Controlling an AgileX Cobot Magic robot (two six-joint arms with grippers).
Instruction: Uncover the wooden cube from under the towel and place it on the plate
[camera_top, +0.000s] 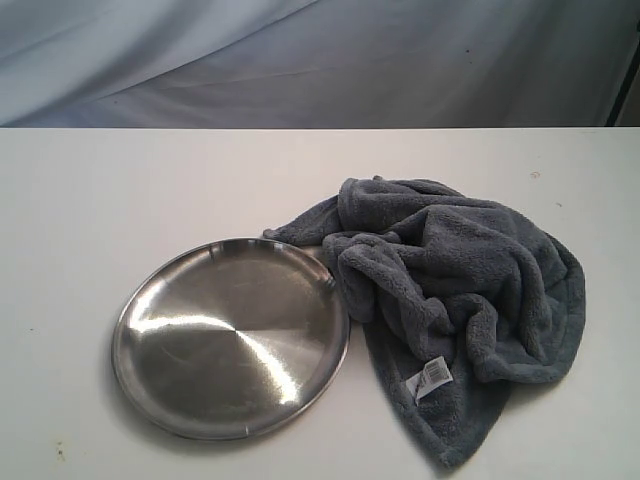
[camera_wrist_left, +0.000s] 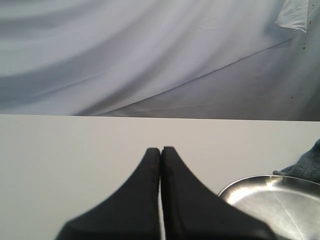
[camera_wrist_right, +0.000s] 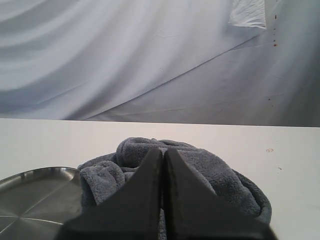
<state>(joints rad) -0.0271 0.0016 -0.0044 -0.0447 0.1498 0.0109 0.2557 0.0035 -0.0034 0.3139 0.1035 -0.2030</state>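
Note:
A dark grey towel (camera_top: 455, 300) lies bunched in a heap on the white table, its white label (camera_top: 431, 379) near the front edge. The wooden cube is hidden; no part of it shows in any view. To the towel's left sits the round steel plate (camera_top: 150, 360), with nothing on it. Neither gripper appears in the exterior view. In the left wrist view my left gripper (camera_wrist_left: 160, 150) is shut and holds nothing, with the plate's rim (camera_wrist_left: 250, 181) off to one side. My right gripper (camera_wrist_right: 163, 151) is shut too, hanging short of the towel (camera_wrist_right: 215, 172).
The white table (camera_top: 100, 200) ends at a far edge against a draped pale backdrop (camera_top: 320, 60). The towel's edge touches the plate's rim.

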